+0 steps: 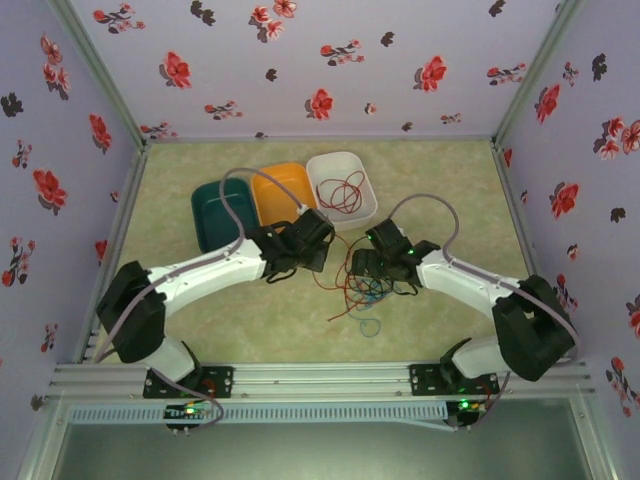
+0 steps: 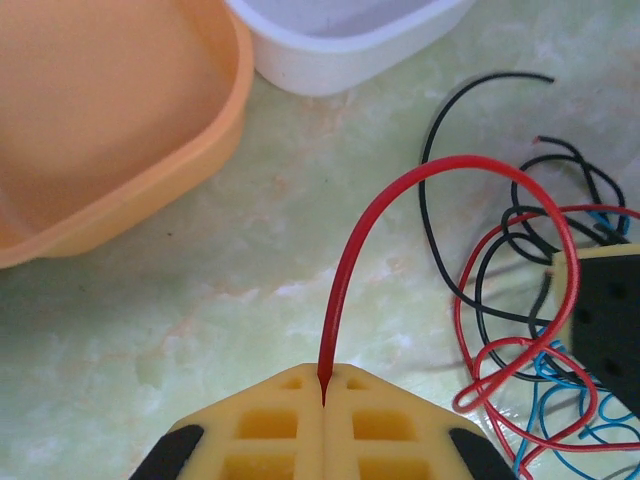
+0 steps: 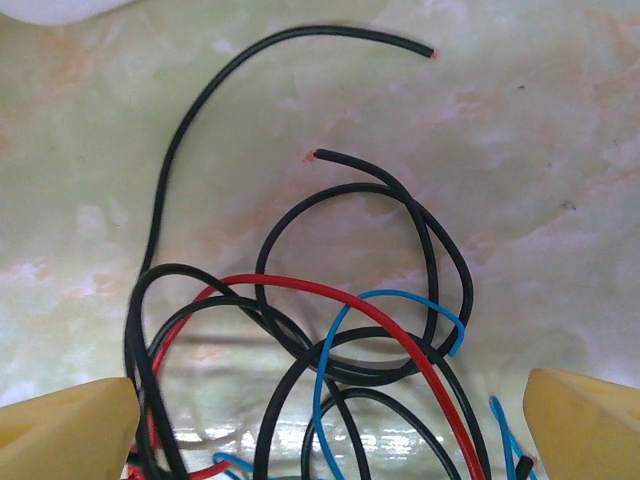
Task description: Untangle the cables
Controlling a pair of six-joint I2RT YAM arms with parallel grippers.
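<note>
A pale green marbled table (image 1: 200,320) stands inside lilac cloth walls (image 1: 300,60) printed with red flowers. Two white and black robot arms reach in from its near edge.

Three shallow plastic trays sit side by side toward the far edge, around its middle: a dark green tray (image 1: 205,215), an orange tray (image 1: 275,180) and a white tray (image 1: 330,165). A loose coil of thin red wire (image 1: 345,192) lies inside the white tray.

A tangle of thin wires (image 1: 360,285) lies near the table's centre, on the near side of the trays. It mixes a red wire (image 2: 345,270), a black wire (image 3: 170,160) and a blue wire (image 3: 400,296), looping across one another. Two black wire ends lie free on bare table on the tangle's far side. A small blue loop (image 1: 370,327) lies just beside the tangle, toward the near edge.

The left gripper (image 2: 322,385) has its yellow fingers pressed together, pinching the red wire. From the fingertips that wire rises, arches over and drops into the tangle on its right.

The right gripper (image 3: 325,425) hangs over the tangle with its yellow fingers spread wide, one at each side of the heap, holding nothing.
</note>
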